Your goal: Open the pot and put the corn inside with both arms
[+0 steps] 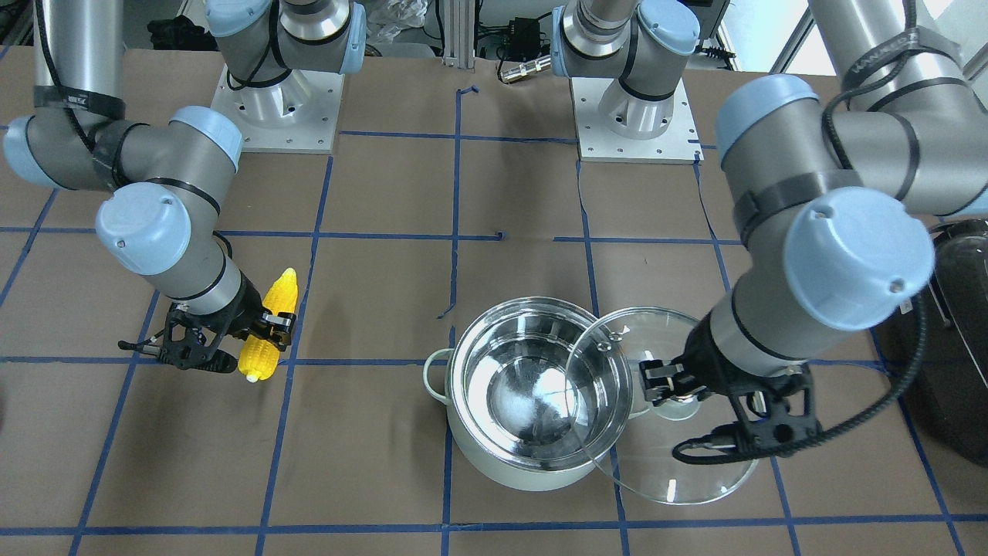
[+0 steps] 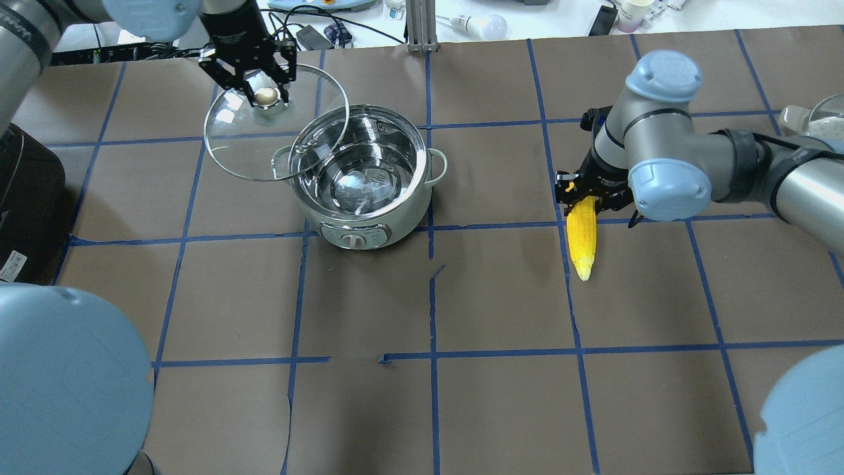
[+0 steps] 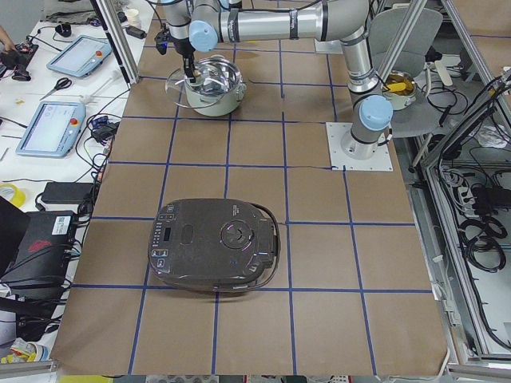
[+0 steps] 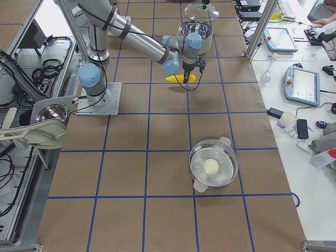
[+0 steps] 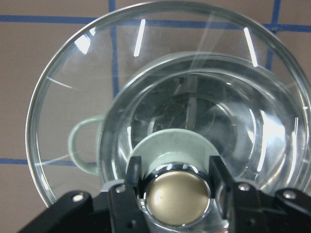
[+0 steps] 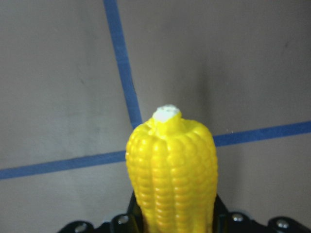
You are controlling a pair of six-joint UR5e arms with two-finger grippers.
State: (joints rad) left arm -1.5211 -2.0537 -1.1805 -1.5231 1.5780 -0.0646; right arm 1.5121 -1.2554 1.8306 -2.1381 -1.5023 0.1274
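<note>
The pale mint-green pot (image 2: 369,224) stands open, its steel inside empty (image 1: 532,386). My left gripper (image 2: 267,97) is shut on the beige knob (image 5: 177,196) of the glass lid (image 2: 244,155). It holds the lid tilted beside the pot, with one edge over the rim (image 1: 671,463). My right gripper (image 2: 583,196) is shut on the thick end of the yellow corn (image 2: 583,241), well to the pot's right in the overhead view. The corn (image 1: 266,332) lies low over the table, and I cannot tell whether it touches. It shows in the lower middle of the right wrist view (image 6: 171,179).
A large black appliance (image 3: 214,243) sits on the table at my left end (image 2: 26,191). A second steel pot with a lid (image 4: 212,167) stands toward my right end. Blue tape lines grid the brown table (image 2: 501,297).
</note>
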